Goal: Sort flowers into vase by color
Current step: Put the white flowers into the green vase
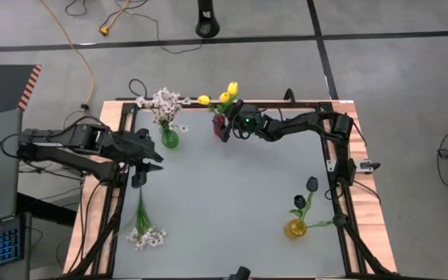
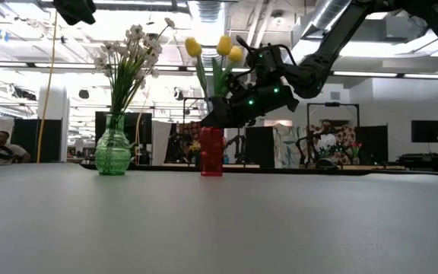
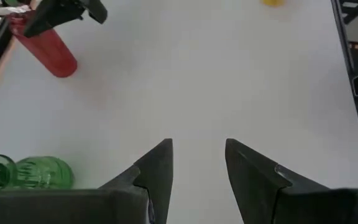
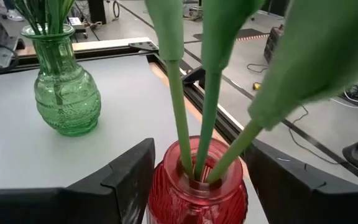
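A: While the right gripper [image 4: 194, 180] hangs at the red vase [image 4: 197, 193], where does the next stem lie?

B: One loose spray of white-pink blossoms [image 1: 144, 227] lies flat on the table [image 1: 232, 194], near the front-left corner. Its long axis runs roughly front to back: blossom heads toward the front edge, green stem end pointing back toward the left gripper [image 1: 139, 177].

A: Which arm is nearer?

B: The left, clearly. Its gripper sits over the left side of the table, just behind the stem end. The left fingers [image 3: 157, 174] stand moderately apart with nothing between them; its wrist view shows mostly bare table and no loose spray, so the spray lies behind that line of sight.

A: And the right?

B: Fingers [image 4: 126, 177] spread to either side of the red vase's neck. Three yellow tulips [image 1: 224, 95] stand in that vase, their stems rising between the fingers. I cannot tell whether the pads touch the glass; judged open, not clamped.

A: Destination?

B: Green vase [image 1: 169, 138], back-left, already holding white-pink sprays [image 1: 162, 101]. Dark tulips [image 1: 306, 192] are in the yellow vase [image 1: 295, 228], front-right.

A: Judgement?

B: The left gripper probably needs to come forward and down, jaws set across the stem.
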Controlling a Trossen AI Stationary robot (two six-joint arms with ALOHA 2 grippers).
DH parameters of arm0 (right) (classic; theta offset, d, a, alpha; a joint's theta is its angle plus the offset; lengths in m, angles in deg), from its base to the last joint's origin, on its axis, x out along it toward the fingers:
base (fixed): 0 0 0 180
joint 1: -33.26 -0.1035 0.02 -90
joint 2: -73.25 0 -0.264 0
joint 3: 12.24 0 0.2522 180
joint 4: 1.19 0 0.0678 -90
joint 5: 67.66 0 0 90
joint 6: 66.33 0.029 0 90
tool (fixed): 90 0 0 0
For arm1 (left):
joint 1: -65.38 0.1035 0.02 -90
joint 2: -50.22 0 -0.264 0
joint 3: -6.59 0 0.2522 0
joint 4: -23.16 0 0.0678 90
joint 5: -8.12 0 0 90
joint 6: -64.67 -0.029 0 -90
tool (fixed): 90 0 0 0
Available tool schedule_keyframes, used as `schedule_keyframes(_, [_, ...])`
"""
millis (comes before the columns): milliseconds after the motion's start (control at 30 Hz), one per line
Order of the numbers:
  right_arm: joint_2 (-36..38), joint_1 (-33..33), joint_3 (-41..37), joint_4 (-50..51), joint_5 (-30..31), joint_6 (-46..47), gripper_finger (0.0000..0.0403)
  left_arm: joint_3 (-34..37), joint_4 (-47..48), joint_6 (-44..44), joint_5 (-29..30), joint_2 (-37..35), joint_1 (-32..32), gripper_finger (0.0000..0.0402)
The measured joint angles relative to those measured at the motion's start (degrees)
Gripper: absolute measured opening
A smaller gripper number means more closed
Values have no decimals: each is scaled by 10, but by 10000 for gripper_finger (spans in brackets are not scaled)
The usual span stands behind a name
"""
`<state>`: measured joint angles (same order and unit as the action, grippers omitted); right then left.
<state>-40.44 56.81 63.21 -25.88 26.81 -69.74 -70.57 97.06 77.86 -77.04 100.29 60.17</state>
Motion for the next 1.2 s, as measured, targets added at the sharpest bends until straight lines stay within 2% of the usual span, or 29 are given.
schedule_keyframes(233, [0, 0, 0, 0, 0, 4, 276, 0, 6, -2, -1, 6, -23, 134])
schedule_keyframes(600, [0, 1, 0, 4, 0, 24, 278, 0, 87, 3, -43, 62, -65, 134])
schedule_keyframes(967, [0, 1, 0, 2, 1, 25, 347, 0, 150, 6, -91, 165, -120, 134])
schedule_keyframes(1200, [0, 1, 0, 3, 1, 25, 381, 0, 156, -36, -107, 241, -161, 134])
